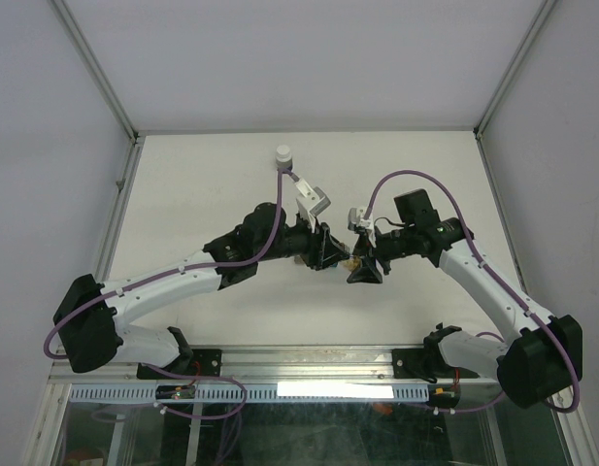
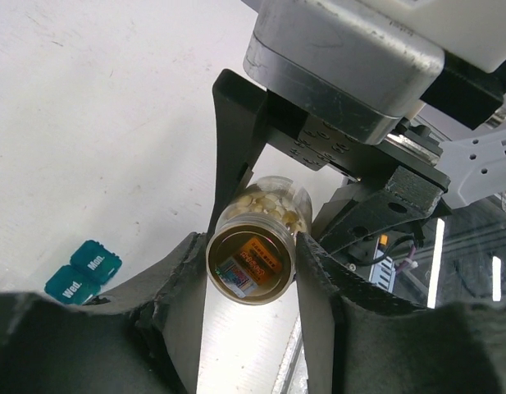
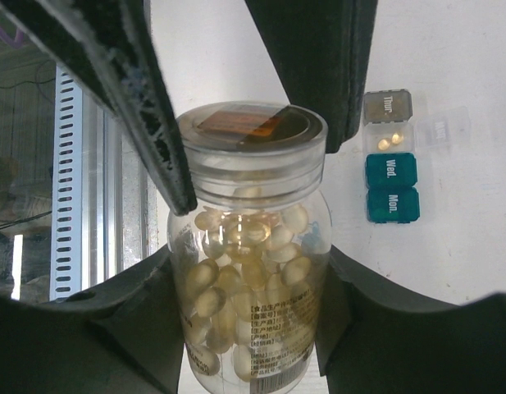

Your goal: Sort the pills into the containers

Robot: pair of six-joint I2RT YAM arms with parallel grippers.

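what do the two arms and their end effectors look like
The left arm and right arm have white link shells, black joints and bulky black base housings; a purple cable runs along each. The left end effector and right end effector each have two matte black fingers.

Right claw (image 3: pixel 253 305) clamps the clear bottle (image 3: pixel 251 164) of pills (image 3: pixel 244 271); containers (image 3: pixel 390 176) lie nearby

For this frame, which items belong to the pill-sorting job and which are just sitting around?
In the job:
- pill bottle, gripped by the right gripper
- its lid, pinched by the left gripper
- day-labelled organiser cells, one open with two pills inside

Lying about:
- white-capped bottle, standing far back on the table
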